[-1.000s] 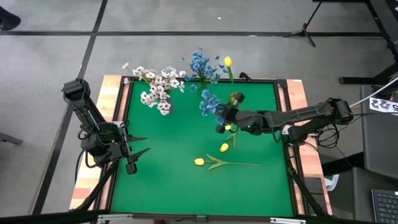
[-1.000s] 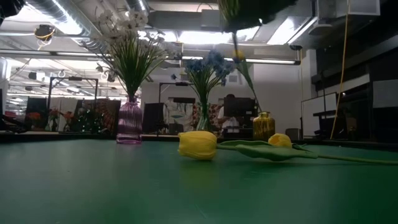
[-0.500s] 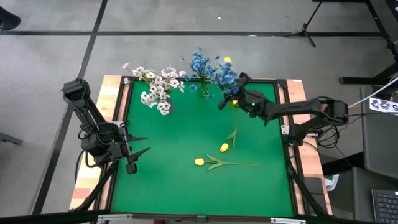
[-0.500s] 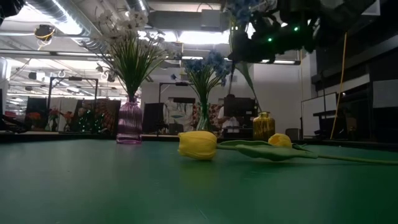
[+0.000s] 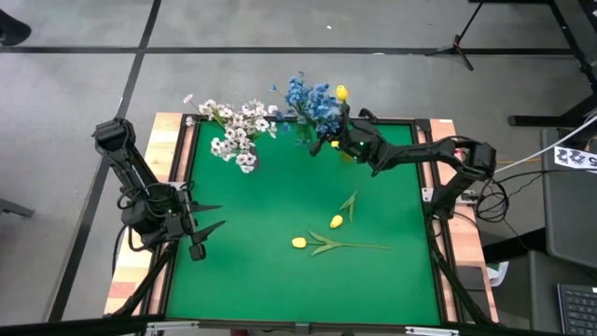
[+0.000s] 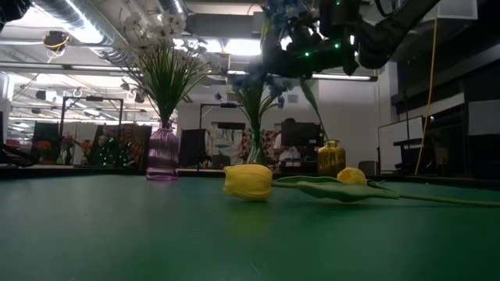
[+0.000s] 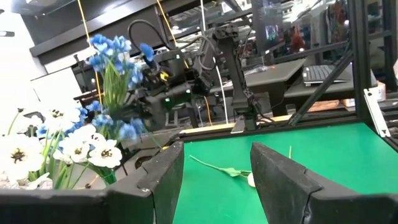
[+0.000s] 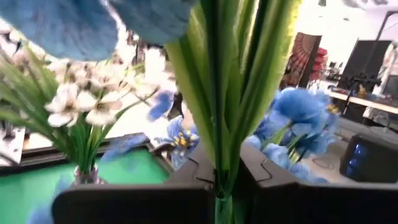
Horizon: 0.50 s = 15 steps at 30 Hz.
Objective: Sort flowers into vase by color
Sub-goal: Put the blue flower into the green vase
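From above, the right claw grips a blue sprig at the tabletop's far edge while the left claw waits wide, 2 yellow buds lying mid-table; low view shows the green vase; the right wrist shows fingers clamping green stems.

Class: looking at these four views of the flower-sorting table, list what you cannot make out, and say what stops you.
- High view: the green vase is hidden under its blooms.
- Low view: the right gripper is a dark backlit shape.
- Right wrist view: the held blue sprig blocks what lies beneath.
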Available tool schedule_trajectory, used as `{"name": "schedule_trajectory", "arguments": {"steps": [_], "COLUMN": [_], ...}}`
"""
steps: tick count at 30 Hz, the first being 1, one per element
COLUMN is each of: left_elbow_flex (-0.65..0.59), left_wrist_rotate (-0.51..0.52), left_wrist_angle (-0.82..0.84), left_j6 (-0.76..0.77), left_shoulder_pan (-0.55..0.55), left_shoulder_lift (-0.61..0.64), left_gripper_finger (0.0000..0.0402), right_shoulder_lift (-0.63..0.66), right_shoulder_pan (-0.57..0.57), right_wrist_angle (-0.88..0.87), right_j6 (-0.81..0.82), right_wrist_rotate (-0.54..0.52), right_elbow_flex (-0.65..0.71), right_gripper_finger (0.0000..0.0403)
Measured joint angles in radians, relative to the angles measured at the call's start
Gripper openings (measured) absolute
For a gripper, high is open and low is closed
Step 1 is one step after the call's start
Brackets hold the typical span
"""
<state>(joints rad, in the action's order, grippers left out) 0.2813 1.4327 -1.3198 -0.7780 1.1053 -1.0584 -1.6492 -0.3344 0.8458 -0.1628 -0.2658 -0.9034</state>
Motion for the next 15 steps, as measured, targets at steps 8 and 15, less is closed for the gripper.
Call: {"name": "schedule_trajectory", "arguments": {"steps": [8,15], "left_elbow_flex": [0.0,0.0], "left_wrist_rotate": [0.001,0.005], "left_wrist_angle": [0.0,0.0], "left_j6": [-0.002,0.0], "left_shoulder_pan": [0.0,0.0], "left_shoulder_lift": [0.0,0.0], "left_gripper_finger": [0.0182,0.0182], "right_shoulder_lift": [0.006,0.016], "right_shoulder_pan": [0.0,0.0], "right_wrist_angle": [-0.063,-0.072], "right_j6": [-0.029,-0.052], "right_wrist_rotate": [-0.04,-0.055], "right_elbow_flex": [0.001,0.001], "right_gripper_finger": [0.0017,0.0017]}}
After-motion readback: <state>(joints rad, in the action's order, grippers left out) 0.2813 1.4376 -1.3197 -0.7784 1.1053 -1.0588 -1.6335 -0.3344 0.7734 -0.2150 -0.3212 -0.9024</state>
